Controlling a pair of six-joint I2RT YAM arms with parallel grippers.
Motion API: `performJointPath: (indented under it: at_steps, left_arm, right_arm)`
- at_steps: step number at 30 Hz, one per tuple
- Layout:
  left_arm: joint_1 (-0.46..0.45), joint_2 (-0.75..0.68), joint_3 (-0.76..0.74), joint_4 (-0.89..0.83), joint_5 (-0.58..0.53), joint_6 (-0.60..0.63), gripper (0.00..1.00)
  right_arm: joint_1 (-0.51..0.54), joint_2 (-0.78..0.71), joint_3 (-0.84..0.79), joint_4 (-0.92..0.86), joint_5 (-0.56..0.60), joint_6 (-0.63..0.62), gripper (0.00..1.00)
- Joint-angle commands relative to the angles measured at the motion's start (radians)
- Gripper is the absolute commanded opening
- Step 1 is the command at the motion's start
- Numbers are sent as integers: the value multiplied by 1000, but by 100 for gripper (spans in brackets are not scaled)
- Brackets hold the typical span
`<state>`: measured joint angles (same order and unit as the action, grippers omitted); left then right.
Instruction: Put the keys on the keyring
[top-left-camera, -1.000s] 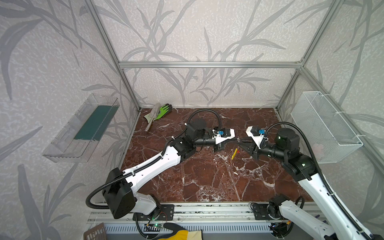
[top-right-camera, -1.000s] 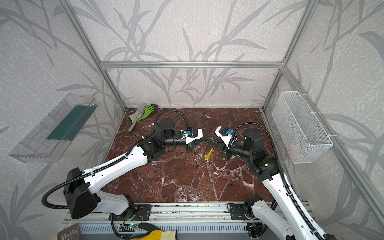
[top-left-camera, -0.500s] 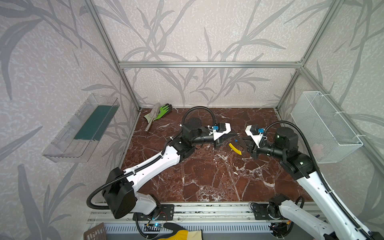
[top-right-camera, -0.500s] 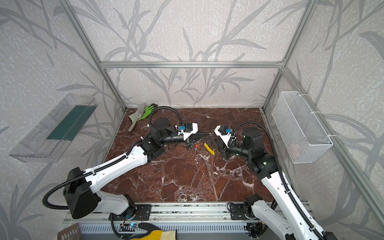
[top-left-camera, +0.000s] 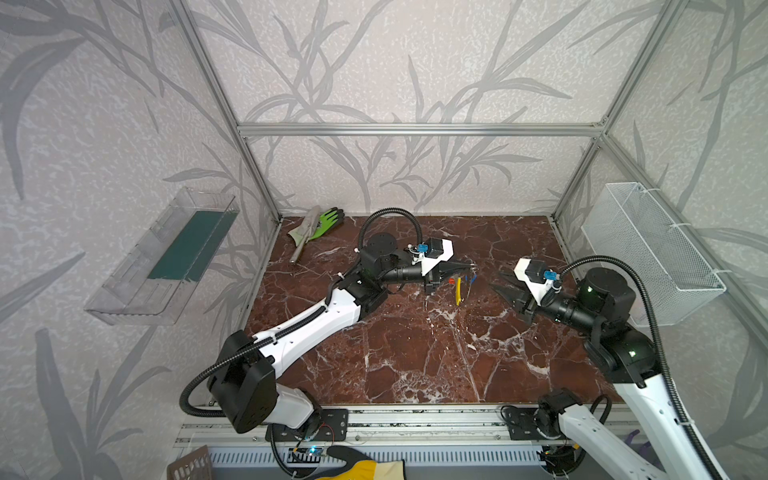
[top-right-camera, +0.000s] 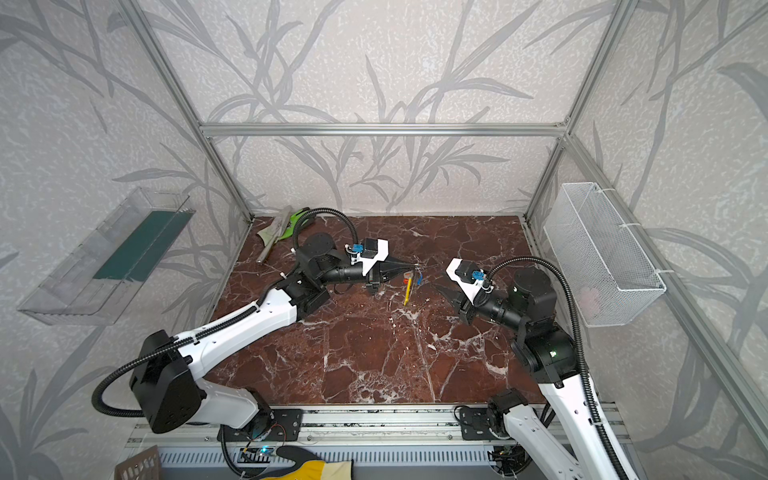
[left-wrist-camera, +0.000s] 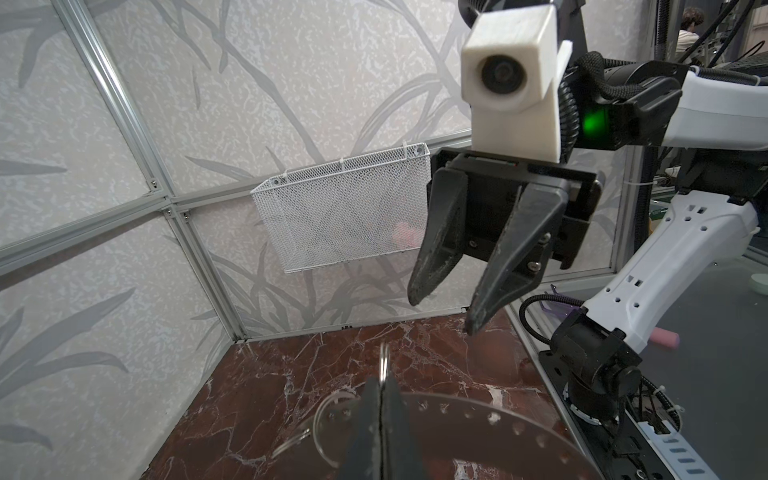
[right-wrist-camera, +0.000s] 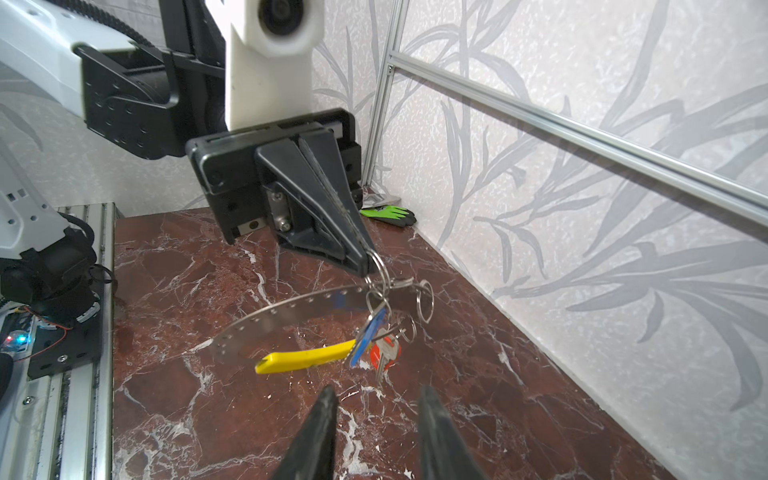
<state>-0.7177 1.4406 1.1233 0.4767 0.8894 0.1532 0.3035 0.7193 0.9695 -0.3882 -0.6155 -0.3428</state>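
Note:
My left gripper (top-left-camera: 471, 266) (right-wrist-camera: 365, 266) is shut on a small wire ring of the keyring (right-wrist-camera: 291, 311). The keyring is a thin grey hoop with a yellow section (right-wrist-camera: 303, 359) (top-left-camera: 458, 291), and it hangs just above the marble floor. Two keys dangle from small rings under that grip, one with a blue head (right-wrist-camera: 368, 332) (top-right-camera: 419, 278) and one with a red-orange head (right-wrist-camera: 384, 353) (top-left-camera: 452, 281). My right gripper (top-left-camera: 498, 280) (right-wrist-camera: 377, 390) (left-wrist-camera: 444, 307) stands open and empty, a short way right of the keys and apart from them.
A green glove (top-left-camera: 328, 218) and a grey tool (top-left-camera: 303, 237) lie in the back left corner. A white mesh basket (top-left-camera: 648, 249) hangs on the right wall. On the left wall hangs a clear tray (top-left-camera: 166, 257). The metal rail (top-left-camera: 415, 419) runs along the front edge.
The right gripper has drawn back to the right, away from the keyring, and its jaws stand wider. The yellow section has swung round to hang under the left gripper.

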Motion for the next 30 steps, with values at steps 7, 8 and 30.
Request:
performJointPath:
  at_steps: [7, 8, 30]
  left_arm:
    - [-8, 8, 47, -32, 56, 29, 0]
    - [-9, 7, 49, -43, 55, 35, 0]
    - [-17, 1, 55, -38, 75, 34, 0]
  right_arm:
    - [-4, 92, 19, 126, -118, 83, 32]
    - [-4, 98, 17, 142, -126, 90, 31]
    - [-4, 150, 5, 140, -203, 104, 14]
